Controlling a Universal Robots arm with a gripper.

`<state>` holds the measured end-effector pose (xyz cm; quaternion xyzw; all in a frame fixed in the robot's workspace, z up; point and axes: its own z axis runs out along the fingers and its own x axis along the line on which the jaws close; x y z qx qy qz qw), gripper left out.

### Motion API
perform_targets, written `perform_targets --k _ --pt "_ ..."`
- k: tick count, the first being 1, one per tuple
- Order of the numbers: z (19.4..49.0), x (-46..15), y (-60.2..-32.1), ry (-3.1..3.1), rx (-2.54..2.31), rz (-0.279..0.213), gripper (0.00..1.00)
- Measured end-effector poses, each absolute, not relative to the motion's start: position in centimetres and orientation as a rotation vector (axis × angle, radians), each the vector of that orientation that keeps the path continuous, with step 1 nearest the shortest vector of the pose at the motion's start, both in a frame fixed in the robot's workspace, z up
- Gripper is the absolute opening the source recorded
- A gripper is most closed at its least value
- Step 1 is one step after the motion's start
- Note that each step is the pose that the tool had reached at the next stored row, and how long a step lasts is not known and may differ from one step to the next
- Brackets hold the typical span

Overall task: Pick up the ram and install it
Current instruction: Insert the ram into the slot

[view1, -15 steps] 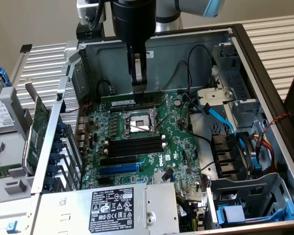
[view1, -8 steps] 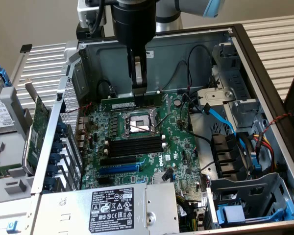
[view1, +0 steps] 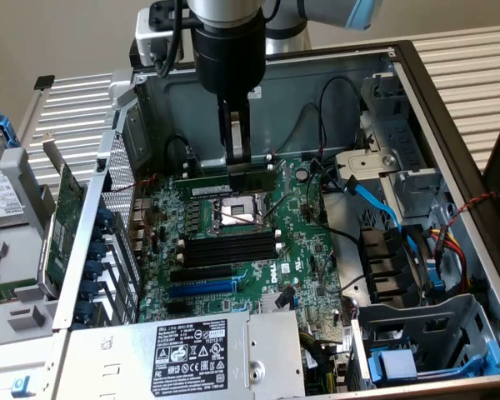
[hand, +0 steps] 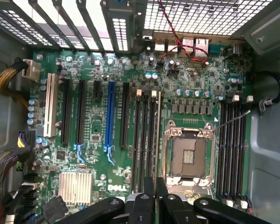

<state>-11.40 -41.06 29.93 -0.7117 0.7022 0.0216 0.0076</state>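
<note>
The ram is a long thin dark green stick, and my gripper is shut on its middle. It hangs level inside the open computer case, above the green motherboard. In the wrist view the ram shows edge-on as a thin pale strip running out from between my fingertips. There it lies over the bank of empty black memory slots, on the side nearest the CPU socket. I cannot tell how high it is above the slots.
A second bank of black slots lies past the socket. A larger green expansion card leans outside the case at the exterior view's left. The power supply sits at the front, and a blue cable and drive bays at the right.
</note>
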Motion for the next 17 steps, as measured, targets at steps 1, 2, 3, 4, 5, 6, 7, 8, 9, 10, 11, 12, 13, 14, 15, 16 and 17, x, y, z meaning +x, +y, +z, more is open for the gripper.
perform_targets --k 1,2,3,4,5,6,7,8,9,10,11,12,13,14,15,16,17 --pt "29.7 -11.4 -41.1 2.195 -2.225 0.068 0.13" --pt "29.6 -11.4 -41.1 2.195 -2.225 0.068 0.13" --pt "29.4 -11.4 -41.1 2.195 -2.225 0.068 0.13" --pt "29.2 -11.4 -41.1 2.195 -2.225 0.068 0.13" --pt "29.0 -11.4 -41.1 2.196 -2.225 0.068 0.13" --pt "28.8 -11.4 -41.1 2.196 -2.225 0.067 0.13" --pt "28.7 -11.4 -41.1 2.196 -2.225 0.067 0.13" --pt "28.5 -11.4 -41.1 2.196 -2.225 0.067 0.13" --pt "28.4 -11.4 -41.2 2.196 -2.225 0.067 0.13" --pt "28.4 -11.4 -41.2 2.196 -2.225 0.067 0.13" --pt "28.3 -11.4 -41.3 2.196 -2.225 0.067 0.13" --pt "28.2 -11.4 -41.4 2.196 -2.225 0.067 0.13" --pt "28.2 -11.4 -41.4 2.196 -2.225 0.067 0.13" --pt "28.1 -11.4 -41.5 2.196 -2.225 0.067 0.13" --pt "28.1 -11.4 -41.6 2.196 -2.225 0.066 0.13" --pt "28.1 -11.4 -41.7 2.196 -2.225 0.066 0.13" --pt "28.0 -11.4 -41.8 2.196 -2.225 0.067 0.13"
